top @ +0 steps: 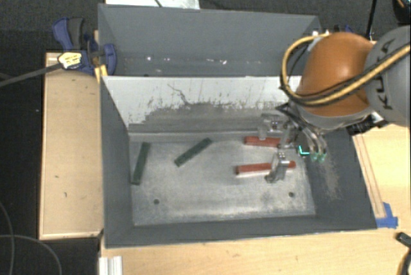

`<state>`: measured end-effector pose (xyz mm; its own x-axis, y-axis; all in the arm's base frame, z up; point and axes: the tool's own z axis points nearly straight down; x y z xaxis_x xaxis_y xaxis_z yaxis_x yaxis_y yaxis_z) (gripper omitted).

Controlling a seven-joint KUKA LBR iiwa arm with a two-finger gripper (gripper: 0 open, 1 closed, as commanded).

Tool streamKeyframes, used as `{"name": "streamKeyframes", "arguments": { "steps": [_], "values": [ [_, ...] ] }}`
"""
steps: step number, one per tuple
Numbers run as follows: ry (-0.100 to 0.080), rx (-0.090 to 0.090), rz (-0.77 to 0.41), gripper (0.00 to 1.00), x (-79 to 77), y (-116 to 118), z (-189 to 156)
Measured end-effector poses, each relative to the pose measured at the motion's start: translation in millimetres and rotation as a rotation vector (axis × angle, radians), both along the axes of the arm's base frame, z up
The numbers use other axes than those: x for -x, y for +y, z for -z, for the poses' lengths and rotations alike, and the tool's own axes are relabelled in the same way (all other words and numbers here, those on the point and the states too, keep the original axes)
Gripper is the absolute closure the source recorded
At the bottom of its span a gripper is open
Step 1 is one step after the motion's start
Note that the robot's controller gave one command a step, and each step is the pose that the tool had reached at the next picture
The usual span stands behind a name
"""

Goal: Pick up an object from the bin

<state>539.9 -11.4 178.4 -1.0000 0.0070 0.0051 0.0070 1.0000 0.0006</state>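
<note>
**Gripper down at right end of the lower red-brown bar, right half of bin**

Grey metal bin (pixel 205 36), floor scuffed, 4 loose bars on it, no heap.

Arm (pixel 392 84) comes in over the bin's right edge. Rounded orange cover (pixel 334 71) on the wrist, cables (pixel 294 78) looped round it, sitting above the right rear part of the floor.

Gripper (pixel 277 172) hangs below the cover, low over the right half of the floor, at the right end of 1 red-brown bar. Spread or pressed together: cannot tell, metal parts overlap the bar there. Grip on the bar not confirmed.

Things, larger to smaller:
- Lower red-brown bar (pixel 252 169): flat, lying roughly parallel to the bin's front edge, right of floor centre, right end under the gripper.
- Upper red-brown bar (pixel 260 141): same kind, just behind the lower 1, near the rear wall's foot, right end hidden by the wrist hardware.
- Dark green bar (pixel 192 152): tilted, left of floor centre, well apart from the gripper.
- Dark green bar (pixel 139 163): along the foot of the left wall, nearly front-to-back.
</note>
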Motion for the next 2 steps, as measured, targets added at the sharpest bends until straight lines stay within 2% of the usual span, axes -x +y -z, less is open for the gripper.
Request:
{"name": "streamKeyframes", "arguments": {
  "steps": [1, 2],
  "values": [
    [-0.001, -0.001, -0.179, 0.0, -9.9, -1.7, 111.4],
    [-0.007, 0.0, -0.178, 1.0, -11.7, -1.8, 107.7]
  ]
}}
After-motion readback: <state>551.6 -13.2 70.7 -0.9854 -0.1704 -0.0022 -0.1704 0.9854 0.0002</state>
